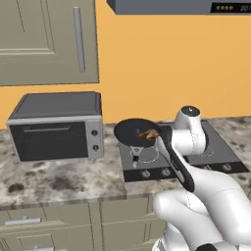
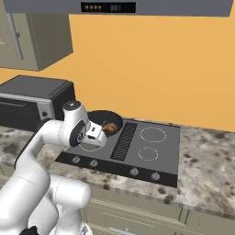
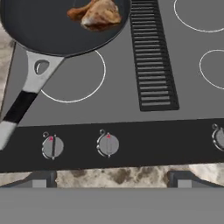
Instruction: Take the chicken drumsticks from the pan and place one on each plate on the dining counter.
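The black pan [image 3: 61, 26] sits on the rear left burner of the stove [image 3: 131, 100], its handle [image 3: 26, 94] reaching toward the front left edge. The chicken drumsticks [image 3: 97, 13] lie together inside the pan, near its right rim. The gripper [image 2: 97, 133] hovers above the stove's front left burner, just short of the pan, its fingers spread wide and holding nothing. 4 knobs [image 3: 107, 144] sit on the dark front strip. A toaster oven [image 1: 56, 126] stands on the granite counter [image 1: 59, 179] left of the stove.
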You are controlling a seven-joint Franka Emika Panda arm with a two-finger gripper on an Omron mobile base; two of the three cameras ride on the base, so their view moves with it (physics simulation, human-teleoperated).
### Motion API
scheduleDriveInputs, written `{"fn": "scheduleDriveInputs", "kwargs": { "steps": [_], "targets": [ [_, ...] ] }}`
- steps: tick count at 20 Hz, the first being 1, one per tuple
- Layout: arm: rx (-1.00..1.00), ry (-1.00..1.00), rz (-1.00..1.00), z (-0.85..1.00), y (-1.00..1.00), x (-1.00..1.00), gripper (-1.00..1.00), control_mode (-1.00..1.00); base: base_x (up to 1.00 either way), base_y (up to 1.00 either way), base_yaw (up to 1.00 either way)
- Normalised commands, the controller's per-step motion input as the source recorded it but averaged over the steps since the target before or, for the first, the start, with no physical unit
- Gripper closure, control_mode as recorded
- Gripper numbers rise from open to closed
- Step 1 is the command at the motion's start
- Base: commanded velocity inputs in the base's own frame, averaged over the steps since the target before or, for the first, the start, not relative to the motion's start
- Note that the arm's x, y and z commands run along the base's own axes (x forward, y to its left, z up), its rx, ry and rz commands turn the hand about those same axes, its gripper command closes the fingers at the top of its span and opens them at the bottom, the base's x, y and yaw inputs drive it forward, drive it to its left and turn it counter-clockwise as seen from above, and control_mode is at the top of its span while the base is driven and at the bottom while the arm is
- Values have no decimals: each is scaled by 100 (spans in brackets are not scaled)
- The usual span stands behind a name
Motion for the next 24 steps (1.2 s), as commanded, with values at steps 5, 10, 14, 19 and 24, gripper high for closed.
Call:
{"fn": "scheduleDriveInputs", "kwargs": {
  "steps": [5, 10, 14, 19, 24],
  "targets": [
    [0, 0, 0, 0, 0, 0, -100, 100, 25, 24, -3],
    [0, 3, 16, 6, 1, 68, -100, -100, 0, 0, 0],
    [0, 12, 34, 16, -2, 97, -100, -100, 0, 0, 0],
    [-4, 6, 8, 24, 10, 99, -100, -100, 0, 0, 0],
    [-9, -1, -14, 7, 30, 68, -100, -100, 0, 0, 0]
  ]
}}
